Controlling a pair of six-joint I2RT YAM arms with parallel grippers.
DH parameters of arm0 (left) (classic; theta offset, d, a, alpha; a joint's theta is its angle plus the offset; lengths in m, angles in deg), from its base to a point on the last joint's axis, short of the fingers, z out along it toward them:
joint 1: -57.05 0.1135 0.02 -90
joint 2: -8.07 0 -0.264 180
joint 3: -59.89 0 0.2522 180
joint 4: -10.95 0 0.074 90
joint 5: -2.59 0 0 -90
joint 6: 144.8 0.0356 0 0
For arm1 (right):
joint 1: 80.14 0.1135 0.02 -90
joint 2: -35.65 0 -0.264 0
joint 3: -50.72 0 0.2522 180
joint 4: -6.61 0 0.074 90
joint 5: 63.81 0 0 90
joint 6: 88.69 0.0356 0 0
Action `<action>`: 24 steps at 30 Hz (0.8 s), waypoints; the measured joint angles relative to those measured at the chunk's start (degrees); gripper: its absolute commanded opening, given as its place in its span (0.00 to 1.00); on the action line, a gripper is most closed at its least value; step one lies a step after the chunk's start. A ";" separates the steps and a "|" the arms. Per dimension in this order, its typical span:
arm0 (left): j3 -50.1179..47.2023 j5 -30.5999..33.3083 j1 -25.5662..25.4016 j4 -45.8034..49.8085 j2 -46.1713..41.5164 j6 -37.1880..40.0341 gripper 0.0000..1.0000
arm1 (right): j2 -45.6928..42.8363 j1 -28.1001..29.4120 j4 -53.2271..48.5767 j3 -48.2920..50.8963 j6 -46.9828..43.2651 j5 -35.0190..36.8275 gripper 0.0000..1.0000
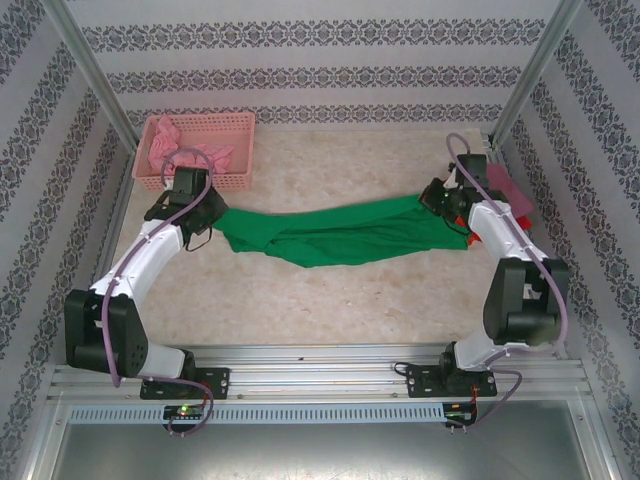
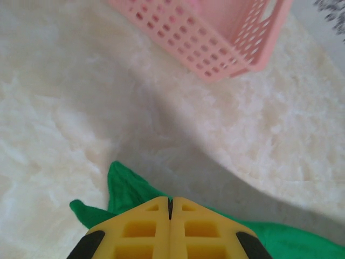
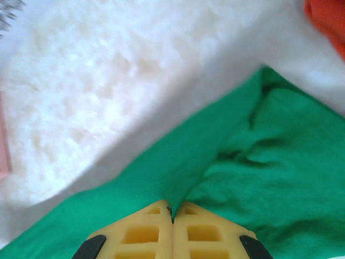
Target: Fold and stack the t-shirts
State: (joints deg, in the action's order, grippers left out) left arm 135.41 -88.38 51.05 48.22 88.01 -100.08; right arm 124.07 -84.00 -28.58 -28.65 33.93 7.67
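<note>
green t-shirt [image 1: 330, 236] stretched between left hand [image 2: 170, 202] and right hand [image 3: 172, 208], both clamped onto its ends

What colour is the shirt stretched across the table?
Bright green. The shirt shows best in the top external view.

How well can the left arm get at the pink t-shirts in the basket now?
Probably not yet. The basket is close to the left end effector and open on top, but that end effector is shut on the green t-shirt. It would have to let go first.
</note>
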 measured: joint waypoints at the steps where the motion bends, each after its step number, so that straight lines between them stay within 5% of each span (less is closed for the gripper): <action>1: 0.98 0.26 0.00 0.09 -0.39 0.15 0.00 | -1.42 0.00 -0.28 -0.81 0.00 0.00 0.00; 17: 16.06 6.21 0.11 9.75 -24.79 7.30 0.00 | -42.47 0.00 -1.53 -7.10 -5.75 2.36 0.00; 24: 22.73 7.50 0.11 13.57 -28.06 10.56 0.00 | -45.75 0.00 -4.72 -13.53 -9.07 3.02 0.00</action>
State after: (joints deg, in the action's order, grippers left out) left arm 158.14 -80.88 51.16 61.79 59.95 -89.52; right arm 78.32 -84.00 -33.30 -42.18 24.86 10.69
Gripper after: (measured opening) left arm 0.040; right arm 0.043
